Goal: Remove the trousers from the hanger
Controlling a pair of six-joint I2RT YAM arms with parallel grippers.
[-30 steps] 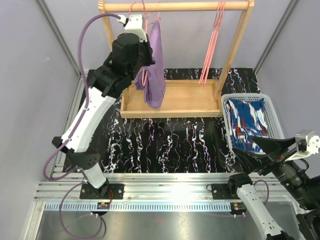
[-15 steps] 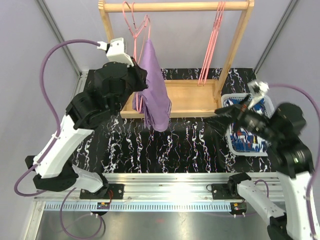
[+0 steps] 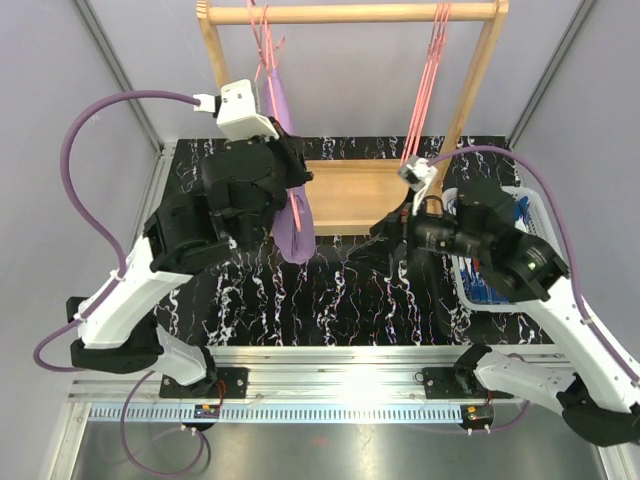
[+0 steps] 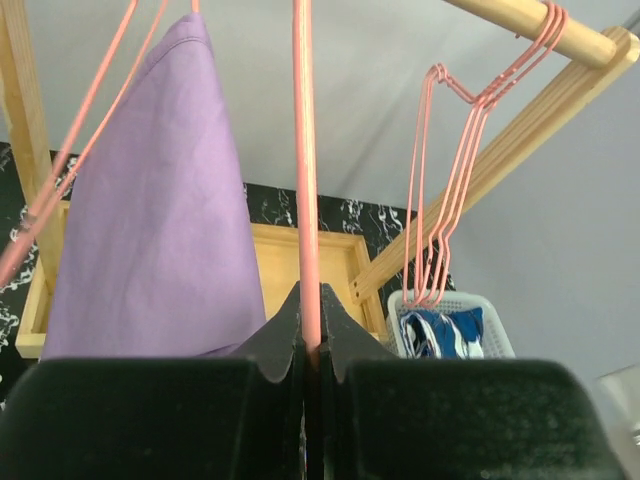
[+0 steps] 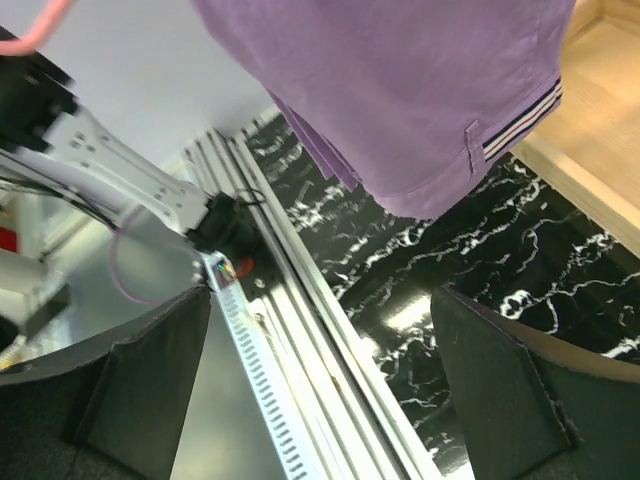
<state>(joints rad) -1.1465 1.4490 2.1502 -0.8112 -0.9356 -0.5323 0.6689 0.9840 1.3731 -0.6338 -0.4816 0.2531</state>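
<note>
The lilac trousers hang from a pink hanger at the left of the wooden rack. My left gripper is shut on the hanger's pink wire, with the lilac trousers just to its left. In the top view the left gripper is mostly hidden under its wrist. My right gripper is open and empty, to the right of the cloth and apart from it. The right wrist view shows the trousers' waistband above the wide-open right gripper. The blue patterned trousers lie in the white basket.
The wooden rack has a top rod and a tray base. Empty pink hangers hang at its right end. The white basket stands at the right, partly hidden behind my right arm. The aluminium rail runs along the near edge.
My left arm has drawn the hanger and lilac trousers toward the near side. My right arm has swung from the basket side to the middle, close to the trousers, jaws open.
</note>
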